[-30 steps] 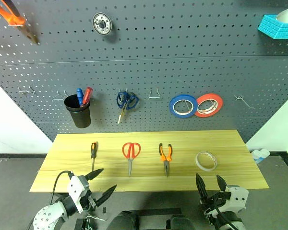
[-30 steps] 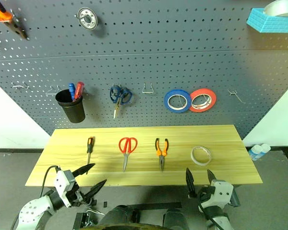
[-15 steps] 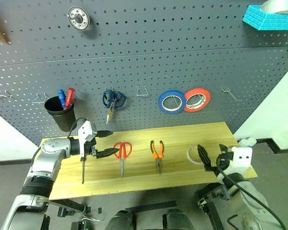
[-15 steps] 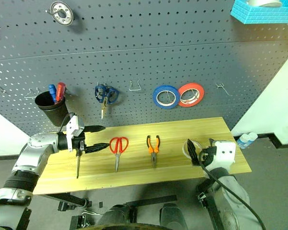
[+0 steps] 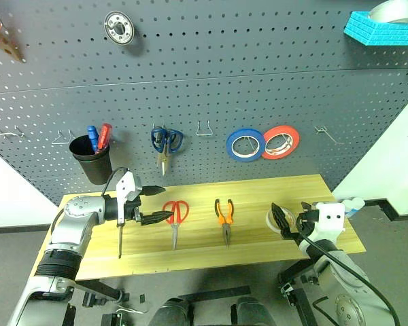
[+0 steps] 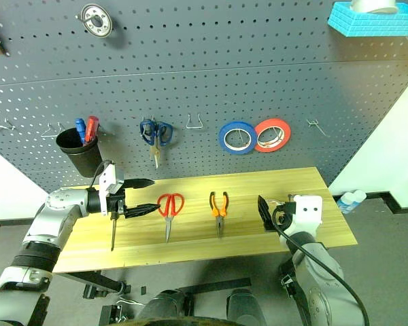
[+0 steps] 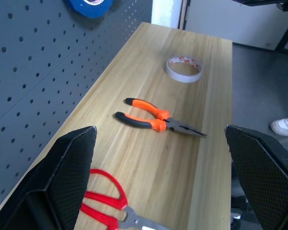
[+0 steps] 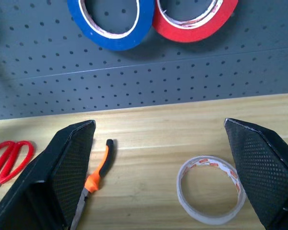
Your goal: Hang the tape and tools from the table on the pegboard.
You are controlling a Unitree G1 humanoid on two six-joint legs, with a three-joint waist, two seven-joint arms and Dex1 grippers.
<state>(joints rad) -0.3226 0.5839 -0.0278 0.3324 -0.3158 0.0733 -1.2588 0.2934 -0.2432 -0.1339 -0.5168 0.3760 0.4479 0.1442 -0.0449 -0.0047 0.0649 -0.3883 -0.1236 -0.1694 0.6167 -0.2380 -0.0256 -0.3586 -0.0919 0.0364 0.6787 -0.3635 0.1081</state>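
Observation:
On the light wood table (image 5: 258,191) lie a slim screwdriver (image 5: 120,239), red-handled scissors (image 5: 175,213), orange-and-black pliers (image 5: 224,214) and the small whitish tape (image 8: 209,162). My left gripper (image 5: 164,203) hovers open over the table between the screwdriver and the scissors, pointing towards the scissors' handles, and holds nothing. Its wrist view looks along the table past the scissors (image 7: 105,201) and pliers (image 7: 156,120) to the tape (image 7: 184,69). My right gripper (image 5: 292,216) stands open and empty just in front of the tape, partly hiding it. The dark grey pegboard (image 5: 258,88) rises behind the table.
On the pegboard hang a black cup (image 5: 94,164) with blue and red screwdrivers, blue scissors (image 5: 165,141), a blue roll (image 5: 245,145), a red-orange roll (image 5: 281,141), bare hooks (image 5: 204,129) (image 5: 324,132) and a teal bin (image 5: 384,27). A bottle (image 5: 353,202) stands on the floor by the table's right end.
Both arms have risen from below the table's front edge and reached forward over it, the left to the scissors, the right to the tape. The camera view has also shifted.

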